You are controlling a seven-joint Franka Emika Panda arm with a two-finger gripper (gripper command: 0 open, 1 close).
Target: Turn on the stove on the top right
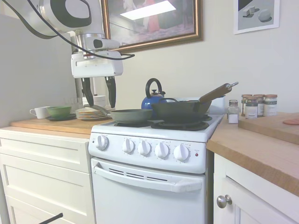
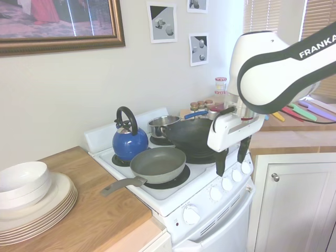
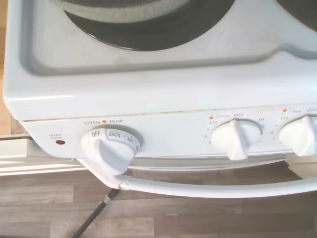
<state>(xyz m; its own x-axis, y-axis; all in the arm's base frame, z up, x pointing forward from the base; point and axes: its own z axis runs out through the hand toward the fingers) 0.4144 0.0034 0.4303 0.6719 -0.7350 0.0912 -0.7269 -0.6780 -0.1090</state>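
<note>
Gripper open above the stove's front edge

Kitchen counters of wood flank the white stove [image 1: 154,154], which carries a kettle [image 1: 153,99], a grey pan [image 2: 157,164] and a black wok [image 1: 180,111]. Above its knob row [image 2: 227,184] hangs the gripper [image 2: 231,159], fingers spread, grasping nothing, clear of the knobs.

The open hand [image 1: 98,92] hangs above the stove's [image 1: 149,154] left side.

first: low, front of stove [image 1: 154,154] | second: high, opposite side | wrist: close above knobs [image 3: 110,146]
</note>
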